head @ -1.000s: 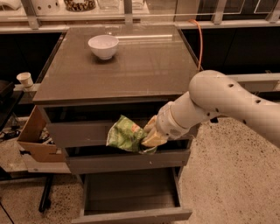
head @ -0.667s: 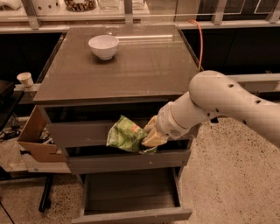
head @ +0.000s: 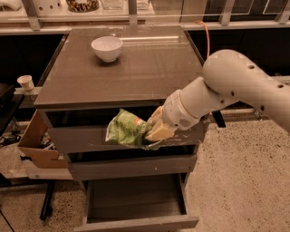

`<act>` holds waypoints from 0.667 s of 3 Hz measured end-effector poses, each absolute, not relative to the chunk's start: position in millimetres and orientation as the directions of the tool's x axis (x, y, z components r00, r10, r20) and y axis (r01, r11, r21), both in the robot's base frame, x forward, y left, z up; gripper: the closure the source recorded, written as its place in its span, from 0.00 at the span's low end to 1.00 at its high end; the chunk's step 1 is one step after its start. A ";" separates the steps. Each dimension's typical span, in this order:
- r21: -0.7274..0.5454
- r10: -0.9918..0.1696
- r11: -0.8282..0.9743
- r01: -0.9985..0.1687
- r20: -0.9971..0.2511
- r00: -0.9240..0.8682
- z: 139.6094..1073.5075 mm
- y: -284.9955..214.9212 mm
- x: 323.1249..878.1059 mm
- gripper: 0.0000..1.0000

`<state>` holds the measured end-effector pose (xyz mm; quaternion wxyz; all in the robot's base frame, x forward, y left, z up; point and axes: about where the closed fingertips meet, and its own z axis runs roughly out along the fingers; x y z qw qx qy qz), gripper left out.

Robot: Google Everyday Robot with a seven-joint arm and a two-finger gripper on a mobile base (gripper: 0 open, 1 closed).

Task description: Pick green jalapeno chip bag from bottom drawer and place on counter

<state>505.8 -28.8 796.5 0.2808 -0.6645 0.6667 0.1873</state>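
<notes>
The green jalapeno chip bag (head: 126, 130) hangs in the air in front of the upper drawer fronts, just below the counter's front edge. My gripper (head: 153, 132) is shut on the bag's right end, its pale fingers (head: 159, 131) pinching the foil. The white arm reaches in from the right. The bottom drawer (head: 136, 204) stands pulled out below, its dark floor bare. The counter (head: 149, 68) is the glossy grey-brown top above the bag.
A white bowl (head: 107, 48) sits at the back left of the counter. A cardboard box (head: 36, 145) and a small paper cup (head: 26, 82) are to the left of the cabinet. A pale shelf with metal posts (head: 131, 13) runs behind. Speckled floor lies to the right.
The gripper and the bag have risen slightly and shifted a little toward the counter's front edge. The drawer stays pulled out.
</notes>
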 end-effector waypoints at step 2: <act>-0.166 -0.783 0.037 -0.985 -0.618 0.075 892.6 -24.8 522.0 1.00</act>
